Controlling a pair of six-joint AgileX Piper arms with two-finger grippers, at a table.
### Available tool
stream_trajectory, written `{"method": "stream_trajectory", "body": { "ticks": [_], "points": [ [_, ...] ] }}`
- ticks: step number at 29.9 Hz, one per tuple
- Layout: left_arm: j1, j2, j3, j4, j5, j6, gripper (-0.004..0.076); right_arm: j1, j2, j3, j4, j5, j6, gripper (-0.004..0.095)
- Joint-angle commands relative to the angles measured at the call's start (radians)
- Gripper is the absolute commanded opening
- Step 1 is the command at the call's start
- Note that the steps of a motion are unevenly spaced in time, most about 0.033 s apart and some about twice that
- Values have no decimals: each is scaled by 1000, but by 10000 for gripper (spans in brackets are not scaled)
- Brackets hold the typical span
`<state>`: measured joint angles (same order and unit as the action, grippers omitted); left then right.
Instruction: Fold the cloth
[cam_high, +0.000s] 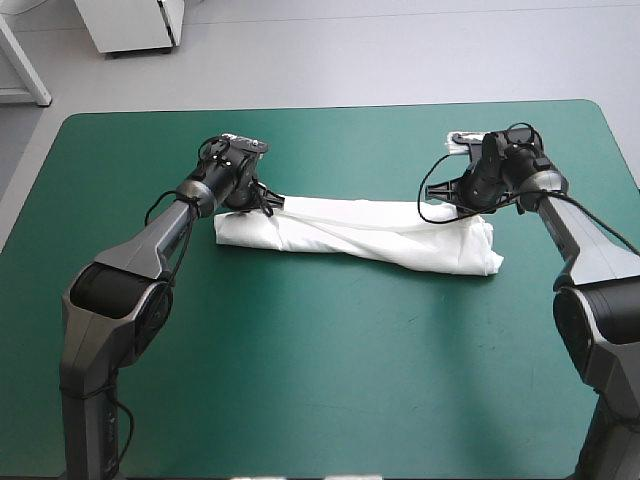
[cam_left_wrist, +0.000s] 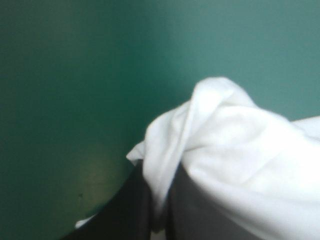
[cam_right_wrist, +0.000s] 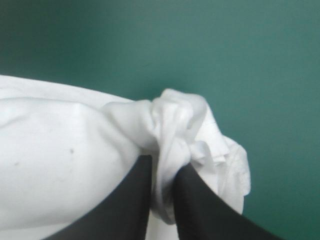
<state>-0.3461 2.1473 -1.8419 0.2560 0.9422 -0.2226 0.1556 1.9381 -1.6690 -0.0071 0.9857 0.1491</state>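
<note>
The white short-sleeved T-shirt (cam_high: 355, 235): who grips it?
— Only the left. The left gripper (cam_left_wrist: 160, 172) clenches black fingers (cam_right_wrist: 132, 200) on a bunched end; the right gripper is opening at the other.
— And progress?
— It lies as a long rumpled band across the middle of the teal-green counter (cam_high: 320, 380). Lengthwise folding looks done; crosswise folds seem left.

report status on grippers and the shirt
left gripper shut on the T-shirt at its left end, right gripper opening at its right end. T-shirt a long folded band on the table. Nothing in the way.
</note>
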Motion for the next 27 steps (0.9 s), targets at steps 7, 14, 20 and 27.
{"method": "stream_trajectory", "body": {
  "ticks": [7, 14, 20, 27],
  "points": [
    [1, -59, -166, -66, 202, 127, 358, -6, -56, -128, 15, 113, -2, 579],
    [-10, -66, -310, -79, 344, 129, 459, -6, -97, -152, 1, 153, -1, 488],
    [-90, -120, -340, -111, 342, 184, -13, -6, -135, -152, -38, 168, 11, 482],
    [-243, -145, -341, -192, 303, 210, -22, -6, -153, -152, -40, 179, 18, 445]
  ]
}}
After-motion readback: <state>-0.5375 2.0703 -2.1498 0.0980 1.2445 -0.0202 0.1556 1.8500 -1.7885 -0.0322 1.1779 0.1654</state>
